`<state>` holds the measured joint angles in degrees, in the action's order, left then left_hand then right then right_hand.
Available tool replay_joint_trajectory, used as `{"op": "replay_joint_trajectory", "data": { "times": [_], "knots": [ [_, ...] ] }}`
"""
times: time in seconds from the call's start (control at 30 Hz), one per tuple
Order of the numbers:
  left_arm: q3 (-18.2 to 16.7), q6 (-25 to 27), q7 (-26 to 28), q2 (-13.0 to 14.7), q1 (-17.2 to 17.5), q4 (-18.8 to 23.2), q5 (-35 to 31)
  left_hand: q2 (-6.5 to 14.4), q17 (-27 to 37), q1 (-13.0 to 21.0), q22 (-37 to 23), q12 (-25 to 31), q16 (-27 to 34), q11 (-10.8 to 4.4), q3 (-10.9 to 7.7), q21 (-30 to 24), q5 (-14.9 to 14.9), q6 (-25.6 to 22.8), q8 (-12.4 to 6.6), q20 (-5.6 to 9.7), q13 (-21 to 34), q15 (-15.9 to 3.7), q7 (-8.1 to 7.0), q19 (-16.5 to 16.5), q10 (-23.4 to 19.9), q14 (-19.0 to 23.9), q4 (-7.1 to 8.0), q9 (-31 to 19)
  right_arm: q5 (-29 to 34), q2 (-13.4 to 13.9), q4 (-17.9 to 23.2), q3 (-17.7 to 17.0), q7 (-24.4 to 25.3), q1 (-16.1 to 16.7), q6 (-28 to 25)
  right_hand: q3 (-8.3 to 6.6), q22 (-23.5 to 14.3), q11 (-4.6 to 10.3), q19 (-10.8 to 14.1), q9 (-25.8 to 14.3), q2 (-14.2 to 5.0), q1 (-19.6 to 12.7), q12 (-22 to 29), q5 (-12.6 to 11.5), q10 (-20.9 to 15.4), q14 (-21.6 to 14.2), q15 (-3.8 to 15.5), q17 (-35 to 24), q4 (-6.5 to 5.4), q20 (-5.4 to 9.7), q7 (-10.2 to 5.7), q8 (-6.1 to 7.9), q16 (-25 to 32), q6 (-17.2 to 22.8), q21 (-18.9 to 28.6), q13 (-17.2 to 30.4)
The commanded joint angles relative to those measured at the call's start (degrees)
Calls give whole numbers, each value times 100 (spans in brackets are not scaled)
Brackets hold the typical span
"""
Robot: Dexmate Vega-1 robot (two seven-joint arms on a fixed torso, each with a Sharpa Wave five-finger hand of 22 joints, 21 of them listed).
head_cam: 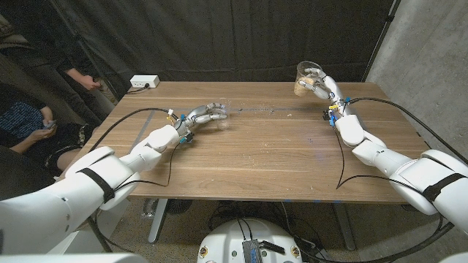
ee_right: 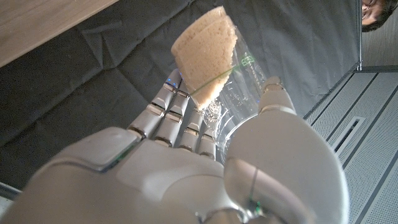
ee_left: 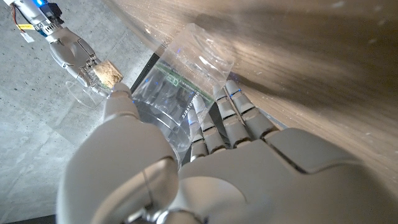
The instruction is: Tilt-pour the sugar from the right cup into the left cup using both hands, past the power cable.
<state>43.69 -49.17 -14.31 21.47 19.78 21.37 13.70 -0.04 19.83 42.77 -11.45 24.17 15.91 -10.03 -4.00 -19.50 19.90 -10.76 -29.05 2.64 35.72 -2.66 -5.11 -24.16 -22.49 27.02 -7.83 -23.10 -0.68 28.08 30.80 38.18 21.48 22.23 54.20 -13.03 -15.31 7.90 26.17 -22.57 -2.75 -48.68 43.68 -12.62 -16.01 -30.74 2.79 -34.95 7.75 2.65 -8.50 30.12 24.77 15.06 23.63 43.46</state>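
My right hand (head_cam: 325, 89) holds a clear plastic cup (head_cam: 308, 76) lifted off the table at the far right, a layer of brown sugar (head_cam: 302, 86) in its bottom. In the right wrist view my fingers (ee_right: 180, 118) and thumb wrap that cup (ee_right: 239, 81), and the sugar (ee_right: 202, 53) fills its base. My left hand (head_cam: 201, 115) is around an empty clear cup (head_cam: 221, 114) at the table's left middle. The left wrist view shows this empty cup (ee_left: 180, 93) between my fingers and thumb, with the right hand (ee_left: 68, 50) and its sugar cup (ee_left: 102, 74) far off. A thin dark line (head_cam: 252, 109) runs across the table between the cups.
A white power strip (head_cam: 144, 82) sits at the table's far left corner. A person (head_cam: 29, 124) sits at the left, holding something small. Black cables (head_cam: 344, 172) trail from both wrists over the wooden table (head_cam: 256, 157). A dark curtain hangs behind.
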Motion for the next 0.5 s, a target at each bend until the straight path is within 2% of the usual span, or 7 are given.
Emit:
{"op": "replay_joint_trajectory", "data": {
  "times": [0.03, 0.17, 0.27, 0.4, 0.5],
  "knots": [
    [-147, -121, 111, -40, 120, 4, 47, 18, 15, 56, -18, 37, -2, 3, -18, -41, -21, -36, -36, 158, 29, -772, -8, -67, -59, 40, 11, 1, -47, -117, -260, -65, -107, -67, 267, 5, -14, 61, 11, 9, -72, -14, 37, 5, -116, -123, 1061, -44, 2, 760, -51, 55, -2, 108, 41, -6],
    [-191, -222, 112, -28, 129, 28, 53, 24, 21, 63, -17, 45, -12, 8, -13, -42, -37, -45, -39, 159, 31, -772, -14, -70, -64, 53, 19, 8, -191, -130, -237, -108, -270, -51, 282, 8, -13, 54, 11, 14, -67, -25, 41, 7, -119, -134, 1062, -50, 11, 758, -43, 55, -6, 111, 44, 1],
    [-250, -345, 82, -13, 144, 73, 83, 29, 25, 68, -17, 46, -23, 21, -9, -41, -47, -59, -45, 154, 34, -767, -5, -67, -57, 51, 24, 13, -336, -90, -58, -179, -450, 30, 227, 10, -13, 30, 8, 20, -63, -32, 41, 9, -115, -140, 1062, -55, 18, 762, -32, 53, -11, 108, 46, 4],
    [-329, -515, 5, 38, 169, 200, 105, 40, 31, 73, -17, 54, -32, 22, -6, -42, -61, -82, -54, 154, 36, -765, -8, -67, -63, 61, 33, 19, -535, 26, 385, -315, -706, 209, 6, 16, -13, 11, 11, 26, -59, -34, 30, 12, -115, -138, 1060, -59, 20, 758, -21, 51, -27, 107, 52, -9],
    [-296, -644, 197, 201, 215, 501, -135, 51, 37, 74, -17, 66, -38, 22, -3, -50, -74, -83, -54, 114, 38, -768, 0, -86, -80, 71, 43, 24, -709, 133, 772, -435, -934, 364, -204, 19, -12, -1, 20, 29, -61, -30, 28, 13, -131, -140, 1058, -62, 17, 749, -9, 47, -36, 101, 60, -20]
  ]
}}
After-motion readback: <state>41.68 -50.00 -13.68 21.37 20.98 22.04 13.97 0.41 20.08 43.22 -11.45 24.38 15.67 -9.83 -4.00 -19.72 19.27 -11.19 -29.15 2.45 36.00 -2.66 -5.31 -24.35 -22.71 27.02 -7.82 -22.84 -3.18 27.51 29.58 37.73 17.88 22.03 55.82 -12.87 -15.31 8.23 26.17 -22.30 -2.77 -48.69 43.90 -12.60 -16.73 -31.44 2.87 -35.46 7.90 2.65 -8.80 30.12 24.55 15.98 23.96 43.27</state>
